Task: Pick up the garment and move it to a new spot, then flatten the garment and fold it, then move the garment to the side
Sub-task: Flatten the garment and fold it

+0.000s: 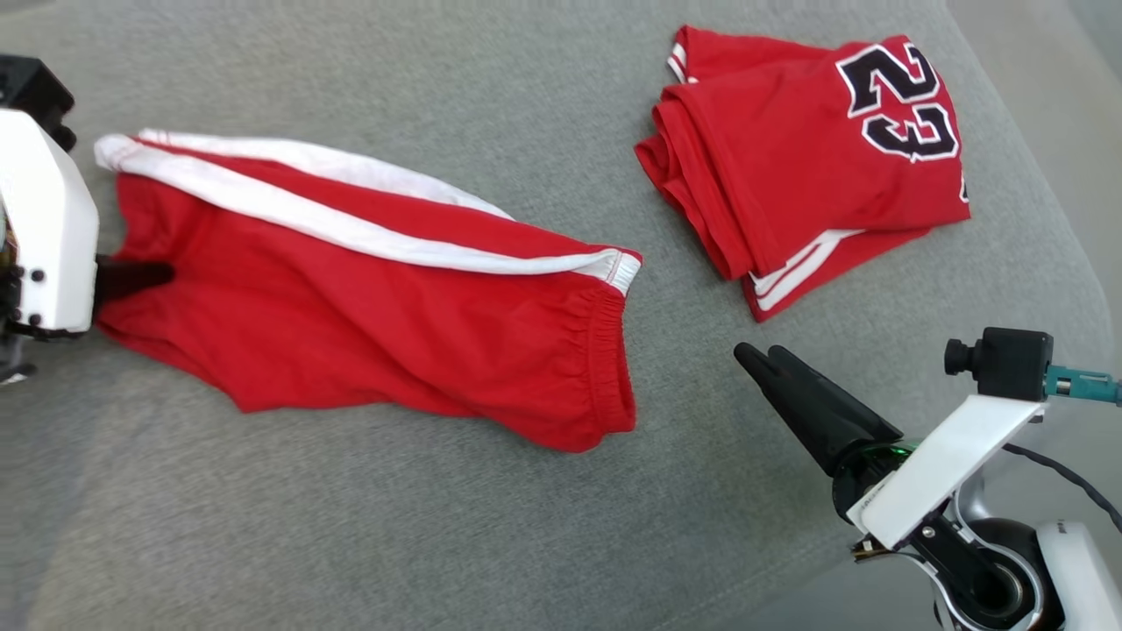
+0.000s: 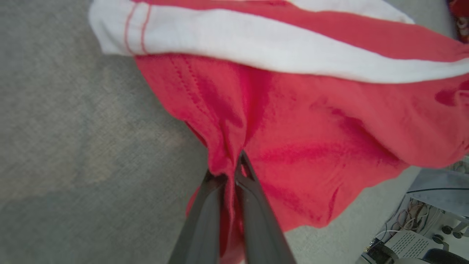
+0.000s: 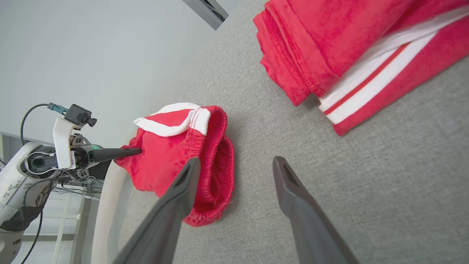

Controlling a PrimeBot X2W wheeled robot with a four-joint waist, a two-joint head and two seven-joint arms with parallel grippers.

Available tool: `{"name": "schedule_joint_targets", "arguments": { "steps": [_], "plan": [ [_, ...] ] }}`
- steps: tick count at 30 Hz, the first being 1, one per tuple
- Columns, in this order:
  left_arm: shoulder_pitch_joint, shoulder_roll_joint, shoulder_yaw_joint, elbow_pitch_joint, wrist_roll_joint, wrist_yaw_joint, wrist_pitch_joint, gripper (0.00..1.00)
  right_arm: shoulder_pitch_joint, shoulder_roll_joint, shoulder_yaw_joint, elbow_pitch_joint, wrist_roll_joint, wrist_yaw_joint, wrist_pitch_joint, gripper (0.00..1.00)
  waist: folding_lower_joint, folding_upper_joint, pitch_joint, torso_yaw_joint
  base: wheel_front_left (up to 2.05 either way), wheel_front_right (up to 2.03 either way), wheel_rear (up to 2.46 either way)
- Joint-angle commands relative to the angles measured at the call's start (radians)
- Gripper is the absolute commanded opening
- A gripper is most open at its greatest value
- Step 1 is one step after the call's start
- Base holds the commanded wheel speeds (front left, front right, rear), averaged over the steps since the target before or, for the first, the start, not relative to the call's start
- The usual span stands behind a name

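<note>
shorts [image 1: 368, 307]: flat on cushion [image 1: 438, 526], toward 9 o'clock
left gripper [image 1: 162, 273]: 9 o'clock, clamped on shorts' edge
right gripper [image 1: 759, 352]: 4 o'clock, fingers apart
jersey [image 1: 789, 149]: folded, 1 o'clock

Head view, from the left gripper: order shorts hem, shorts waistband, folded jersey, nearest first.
1. shorts hem: far left, pinched in the left gripper.
2. shorts waistband: centre of the view.
3. folded jersey: upper right, apart from the shorts.
</note>
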Motion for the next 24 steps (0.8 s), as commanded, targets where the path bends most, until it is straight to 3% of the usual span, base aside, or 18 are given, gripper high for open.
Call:
{"name": "schedule_joint_targets", "arguments": {
  "steps": [1, 9, 24],
  "plan": [
    [0.021, -0.005, 0.002, 0.003, -0.008, 0.001, -0.011, 0.0, -0.005, -0.003, -0.012, 0.007, -0.011, 0.0, 0.01, 1.0, 0.0, 0.0, -0.043, 0.038, 0.0, 0.0, 0.0],
    [0.131, -0.048, -0.006, -0.01, -0.053, 0.021, -0.071, 0.0, 0.011, -0.008, -0.059, 0.019, -0.033, 0.0, 0.064, 1.0, 0.0, 0.0, -0.159, 0.136, 0.0, 0.0, 0.0],
    [0.339, -0.038, -0.003, -0.038, -0.129, 0.06, -0.185, 0.0, 0.066, -0.005, -0.123, 0.012, -0.054, 0.0, 0.125, 1.0, 0.0, 0.0, -0.277, 0.228, 0.0, 0.0, 0.0]
  ]
}}
